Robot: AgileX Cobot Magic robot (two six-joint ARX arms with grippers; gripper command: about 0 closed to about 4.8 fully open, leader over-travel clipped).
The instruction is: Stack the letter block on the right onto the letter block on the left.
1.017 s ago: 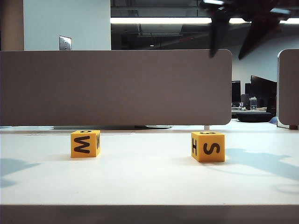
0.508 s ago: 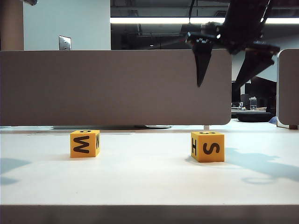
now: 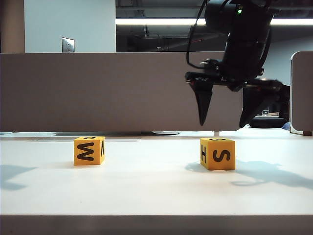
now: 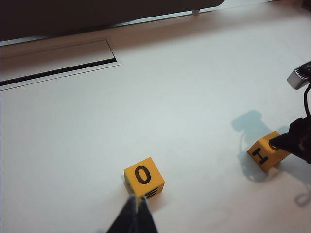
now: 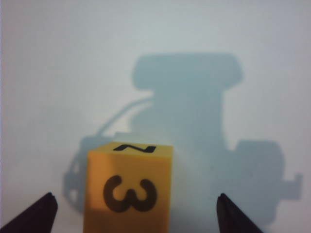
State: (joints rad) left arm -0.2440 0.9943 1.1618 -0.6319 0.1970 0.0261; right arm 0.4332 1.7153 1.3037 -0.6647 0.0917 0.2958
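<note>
Above the right block (image 3: 217,153), my right gripper (image 3: 224,120) hangs with its two fingers spread wide, released and empty, their tips clear of the block's top and one to either side of it. The exterior view alone shows both yellow blocks side on: the right block with an S facing the camera and an H on its flank, and the left block (image 3: 89,150), well apart from it on the white table (image 3: 156,191), with an M lying on its side. My right wrist camera gives what that view cannot, the right block's top face printed with a 3 (image 5: 129,193) and sitting between my two dark fingertips (image 5: 34,214), with my arm's shadow spread over the table beyond it. My left wrist camera looks down on the left block's top, an O (image 4: 144,177), with my left gripper (image 4: 134,213) high above the table, its fingers pressed together, clenched on nothing; it also catches the right block (image 4: 262,153) in the distance, its H showing. I count two blocks, two grippers and one long grey divider (image 3: 117,90) behind the table. My left gripper is out of the exterior view altogether, and in the right wrist view the block's lower edge is cut off by the frame.
</note>
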